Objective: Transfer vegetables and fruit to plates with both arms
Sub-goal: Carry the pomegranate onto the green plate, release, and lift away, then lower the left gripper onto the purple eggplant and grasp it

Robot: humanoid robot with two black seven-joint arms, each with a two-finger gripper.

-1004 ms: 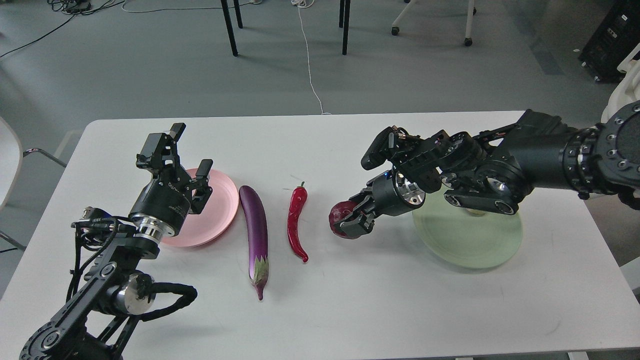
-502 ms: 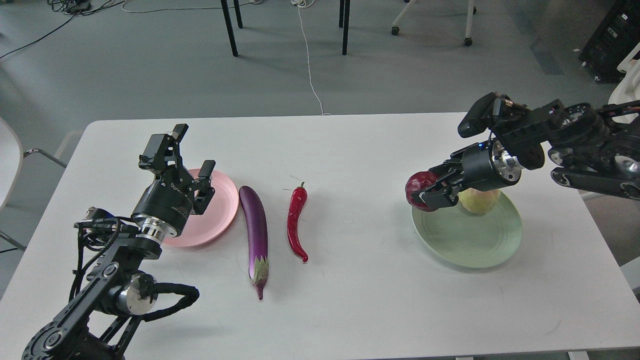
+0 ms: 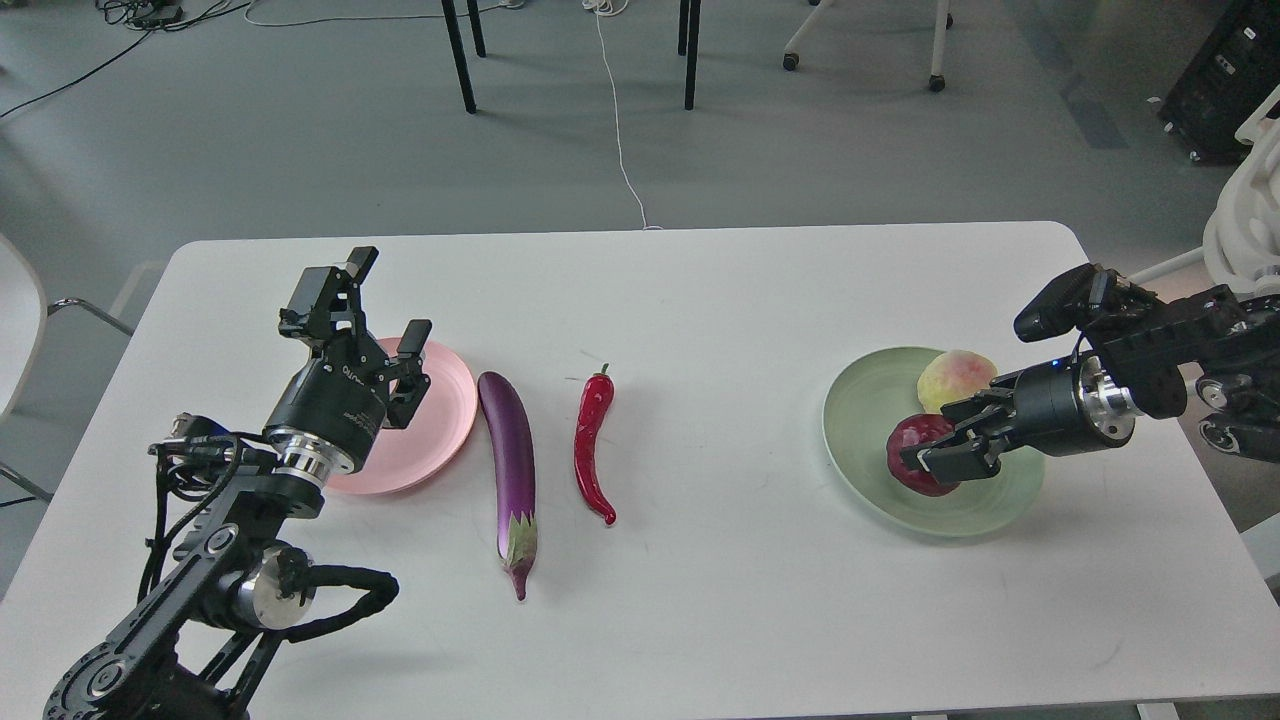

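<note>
The right gripper [image 3: 940,452], a black two-finger tool on the black arm entering from the right, is clamped on the round dark-red pomegranate [image 3: 915,455], which sits low over the pale green ridged round plate [image 3: 870,395], apparently touching or nearly touching its surface; release does not look done yet. Taking this green plate as the landmark, the round yellow-pink peach [image 3: 955,378] already lies on its far side, just behind the pomegranate, so 1 fruit looks delivered and the 2nd is about to be. Well to the left of the green plate, the slim curved glossy red chili pepper [image 3: 592,445] and, further left, the long glossy purple eggplant [image 3: 511,460] lie untouched on the white table [image 3: 700,600]. Furthest left, the round pink plate [image 3: 440,420] holds nothing, and the left gripper [image 3: 372,305] hovers above it with fingers apart, empty. By my judgement roughly half remains: both vegetables.
</note>
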